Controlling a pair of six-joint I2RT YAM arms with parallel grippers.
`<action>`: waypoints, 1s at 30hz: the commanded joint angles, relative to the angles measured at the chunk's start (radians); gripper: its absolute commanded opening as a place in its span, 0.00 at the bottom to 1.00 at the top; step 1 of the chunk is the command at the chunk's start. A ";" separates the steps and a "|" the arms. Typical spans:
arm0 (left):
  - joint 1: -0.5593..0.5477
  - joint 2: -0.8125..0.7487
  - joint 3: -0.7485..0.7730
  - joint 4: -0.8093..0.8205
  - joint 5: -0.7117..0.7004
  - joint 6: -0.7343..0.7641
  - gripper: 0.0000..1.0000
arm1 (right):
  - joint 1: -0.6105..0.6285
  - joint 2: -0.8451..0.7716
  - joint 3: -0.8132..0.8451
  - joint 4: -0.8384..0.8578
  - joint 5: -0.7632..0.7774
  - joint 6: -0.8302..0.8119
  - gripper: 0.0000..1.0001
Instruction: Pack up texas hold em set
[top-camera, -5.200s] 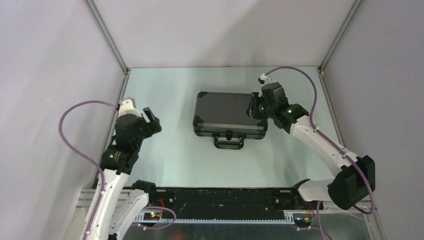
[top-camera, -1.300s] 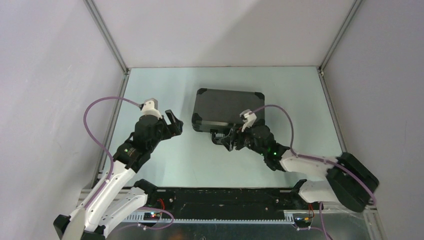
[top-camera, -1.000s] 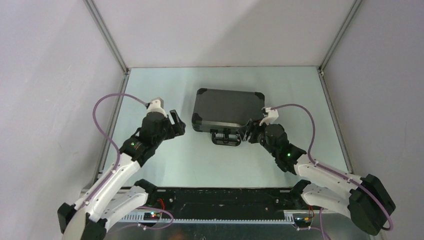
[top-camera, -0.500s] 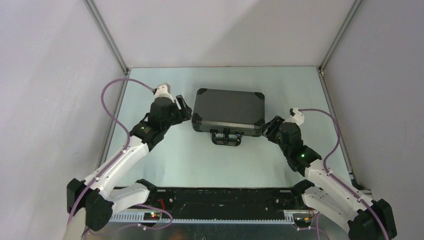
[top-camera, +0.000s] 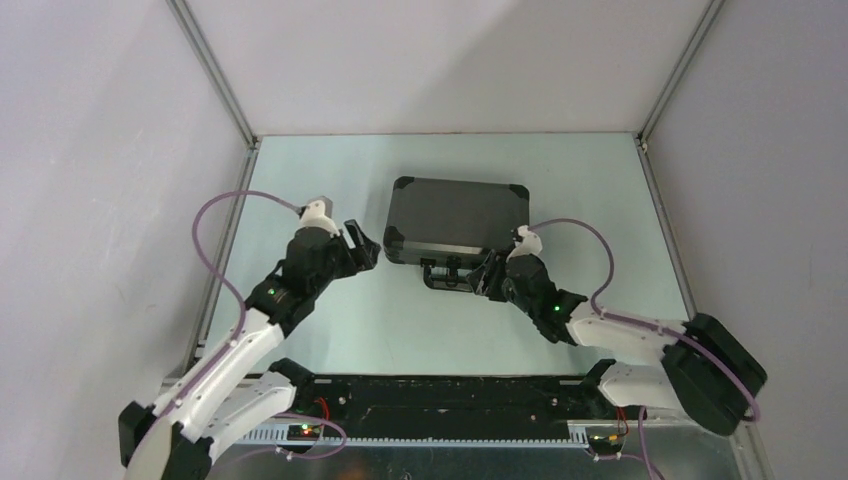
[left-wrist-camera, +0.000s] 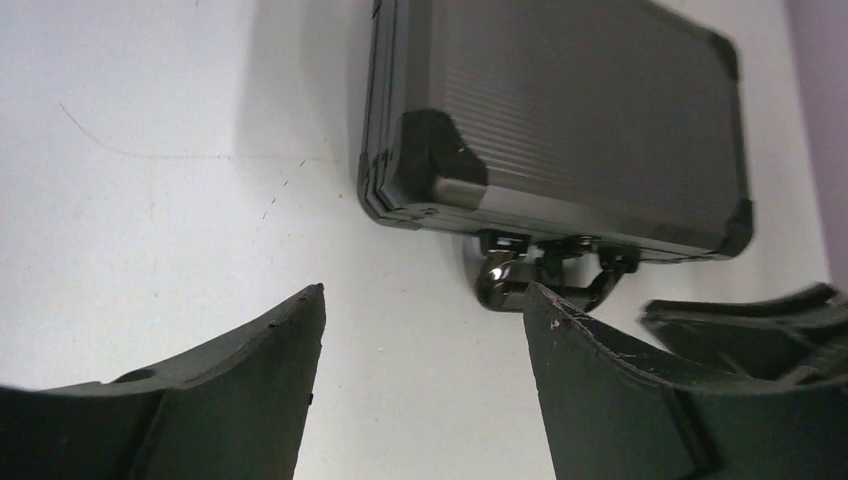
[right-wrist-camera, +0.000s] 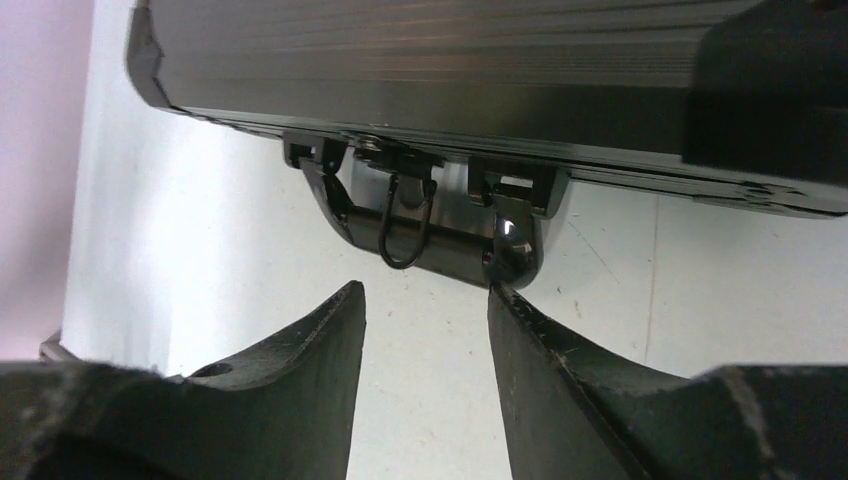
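Swinging back from the case's right corner, the right fingers (right-wrist-camera: 300, 370), apart and empty, now face the handle (right-wrist-camera: 440, 255) of the closed black briefcase (top-camera: 458, 212) on the desk (top-camera: 330, 180), while the left fingers (left-wrist-camera: 260, 380), also apart, wait beside its left corner, suggesting only latching or lifting remains.

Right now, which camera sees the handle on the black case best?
The right wrist camera. The handle sits close up in the middle of its picture, with its whole curve showing. The left wrist camera shows it smaller and slantwise. The top camera shows a tiny dark shape at the near edge of the case.
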 joint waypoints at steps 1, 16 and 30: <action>-0.003 -0.105 0.039 -0.041 0.000 0.024 0.78 | 0.020 0.149 0.014 0.218 0.048 0.047 0.51; -0.002 -0.175 0.063 -0.140 -0.023 0.058 0.79 | 0.035 0.467 0.106 0.443 0.025 0.019 0.49; -0.001 -0.168 0.061 -0.138 -0.018 0.055 0.80 | 0.056 0.506 0.153 0.480 -0.025 -0.003 0.42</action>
